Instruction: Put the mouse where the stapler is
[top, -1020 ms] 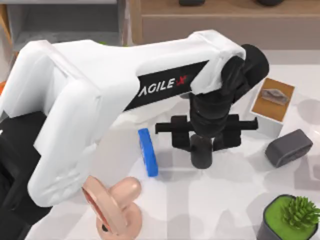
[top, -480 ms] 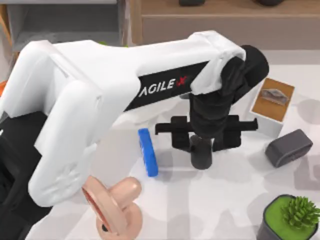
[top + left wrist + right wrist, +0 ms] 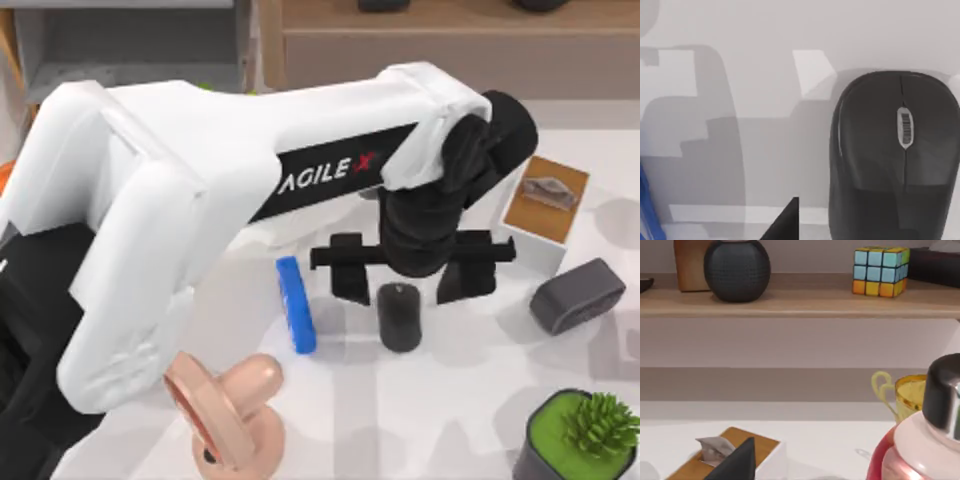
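White tabletop: left gripper (image 3: 405, 276), fingers spread, hangs above the mouse (image 3: 400, 316) beside the stapler (image 3: 295, 305); it should lift straight up, nudging neither. Right arm idles, facing a shelf (image 3: 790, 305).

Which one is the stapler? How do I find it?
Look at the white table under the big white left arm. Just left of the open left gripper and the black rounded mouse lies the stapler: the only slim, bright blue bar there.

Left arm (image 3: 200, 200): bulky white rounded shells carrying a black panel displaying "AGILEX" in white lettering with a red X; black cylindrical wrist ending in a black pincer (image 3: 405, 270) bearing two flat rectangular fingers.
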You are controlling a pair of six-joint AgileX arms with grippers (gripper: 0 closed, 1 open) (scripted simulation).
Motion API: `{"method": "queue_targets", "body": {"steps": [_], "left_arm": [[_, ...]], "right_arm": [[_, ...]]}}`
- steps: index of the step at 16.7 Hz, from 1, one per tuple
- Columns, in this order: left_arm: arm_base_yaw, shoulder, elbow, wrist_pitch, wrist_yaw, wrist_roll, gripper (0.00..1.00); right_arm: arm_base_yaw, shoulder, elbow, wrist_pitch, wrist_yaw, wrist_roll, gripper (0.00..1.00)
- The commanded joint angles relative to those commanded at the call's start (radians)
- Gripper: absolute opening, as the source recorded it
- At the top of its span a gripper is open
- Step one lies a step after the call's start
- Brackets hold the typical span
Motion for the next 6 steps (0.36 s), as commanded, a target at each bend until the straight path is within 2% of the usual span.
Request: {"method": "queue_targets", "body": {"steps": [6], "left_arm": [[0.0,0.0,0.0,0.0,0.0,0.0,1.0]], "right_arm": [[0.0,0.0,0.0,0.0,0.0,0.0,1.0]]}}
